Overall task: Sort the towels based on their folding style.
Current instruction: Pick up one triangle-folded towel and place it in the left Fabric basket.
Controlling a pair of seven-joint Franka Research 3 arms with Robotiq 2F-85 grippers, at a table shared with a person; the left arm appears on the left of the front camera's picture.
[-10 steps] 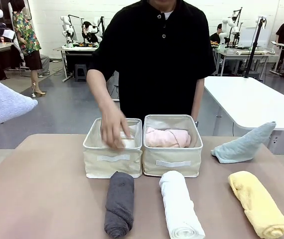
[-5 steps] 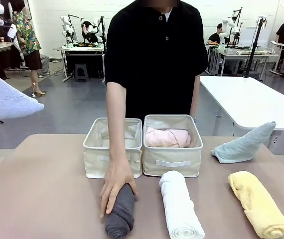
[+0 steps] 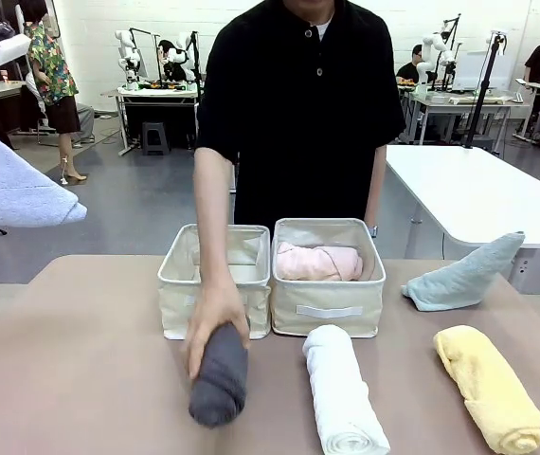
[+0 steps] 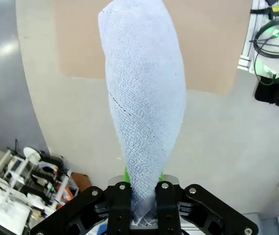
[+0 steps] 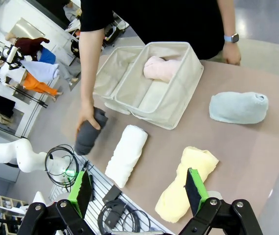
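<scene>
Grey first: the dark grey roll (image 3: 220, 379) lies just in front of the left bin (image 3: 175, 318), with the person's hand (image 3: 208, 318) wrapped over its far end. We can't tell if the roll is resting on the table (image 3: 81, 360) or lifted clear of it. Beside it to the right is the white roll (image 3: 344, 391), its far end just in front of the right bin (image 3: 327, 322). The two rolls are apart. The yellow roll (image 3: 488, 387) lies further right, near the table's right edge and angled. The pink roll (image 3: 319, 263) lies inside the right bin, across its back. The pale teal wedge (image 3: 461, 277) lies on the table to the right of that bin, not touching it. The bins stand side by side, walls touching. The lavender-blue wedge (image 4: 144, 98) is in the air off the table's left side. The left gripper (image 4: 142, 196) is clamped on its narrow end, and the wide end points away from the fingers. The right gripper (image 5: 138, 191) is spread wide with nothing between the pads. We see it high over the near table edge, looking down on the yellow and white rolls.
</scene>
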